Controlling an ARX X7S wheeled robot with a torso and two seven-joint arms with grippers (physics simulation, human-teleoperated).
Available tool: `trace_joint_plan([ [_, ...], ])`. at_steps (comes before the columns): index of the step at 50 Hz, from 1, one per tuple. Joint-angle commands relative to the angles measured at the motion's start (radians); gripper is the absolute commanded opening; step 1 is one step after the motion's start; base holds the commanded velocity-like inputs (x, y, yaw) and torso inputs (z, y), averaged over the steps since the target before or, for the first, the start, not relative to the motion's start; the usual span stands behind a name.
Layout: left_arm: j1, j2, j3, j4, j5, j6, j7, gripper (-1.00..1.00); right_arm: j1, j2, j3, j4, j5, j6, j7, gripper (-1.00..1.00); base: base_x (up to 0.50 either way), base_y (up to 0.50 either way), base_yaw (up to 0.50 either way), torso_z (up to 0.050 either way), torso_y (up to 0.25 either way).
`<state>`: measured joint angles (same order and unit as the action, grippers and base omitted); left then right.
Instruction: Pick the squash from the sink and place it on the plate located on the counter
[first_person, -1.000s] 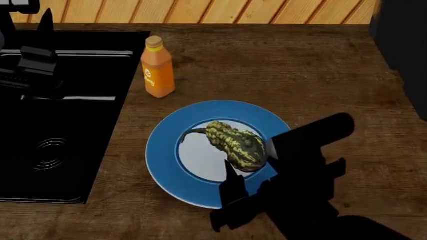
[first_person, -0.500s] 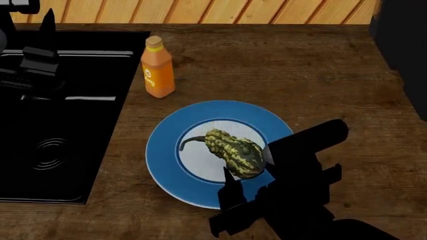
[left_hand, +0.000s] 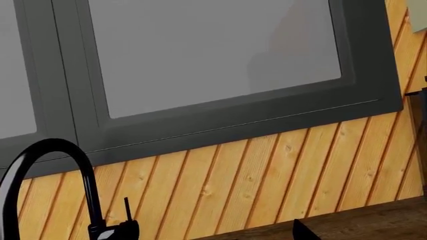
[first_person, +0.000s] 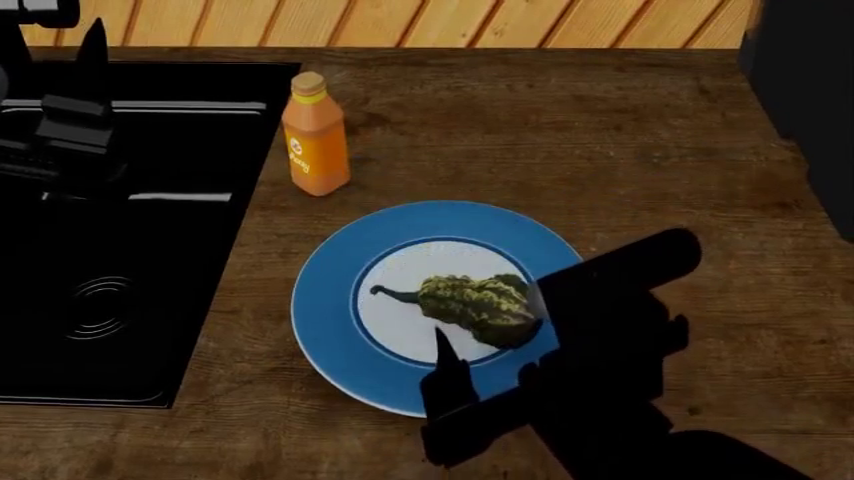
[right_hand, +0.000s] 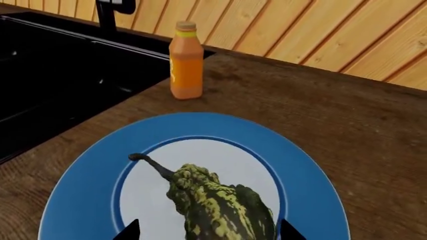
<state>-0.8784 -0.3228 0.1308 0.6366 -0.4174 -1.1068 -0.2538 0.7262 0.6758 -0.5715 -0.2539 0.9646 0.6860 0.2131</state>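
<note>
The squash (first_person: 478, 303), warty green and yellow with a thin dark stem, lies on the white centre of the blue-rimmed plate (first_person: 320, 300) on the brown counter (first_person: 601, 150). My right gripper (first_person: 491, 320) is open around its fat end, with one finger on each side. In the right wrist view the squash (right_hand: 220, 210) sits between the two dark fingertips (right_hand: 132, 231) on the plate (right_hand: 80, 180), with a gap showing beside the squash. My left gripper (first_person: 74, 110) hangs open over the black sink (first_person: 120, 270), holding nothing.
An orange bottle (first_person: 315, 135) stands upright on the counter between sink and plate. The black faucet (left_hand: 40, 160) rises in front of a wood-panelled wall and grey window. A dark block (first_person: 801, 100) stands at the right edge.
The squash has sunk and rolled down flat onto the plate's centre, its stem swinging lower. The right gripper's near finger has drawn a little away from it. The left arm is still.
</note>
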Motion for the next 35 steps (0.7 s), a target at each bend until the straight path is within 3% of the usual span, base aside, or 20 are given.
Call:
trace_joint_plan([
  [1,-0.007,0.005,-0.006,-0.002,0.012,-0.003,0.013,1.0,0.005,-0.008,0.01,-0.007,-0.03,-0.013,-0.008,1.0,0.0,0.0,0.0,0.0,0.0],
  [35,-0.016,0.004,-0.009,0.02,-0.011,-0.004,0.004,1.0,0.002,0.104,0.117,-0.246,0.077,0.015,0.119,1.0,0.0,0.0,0.0,0.0,0.0],
])
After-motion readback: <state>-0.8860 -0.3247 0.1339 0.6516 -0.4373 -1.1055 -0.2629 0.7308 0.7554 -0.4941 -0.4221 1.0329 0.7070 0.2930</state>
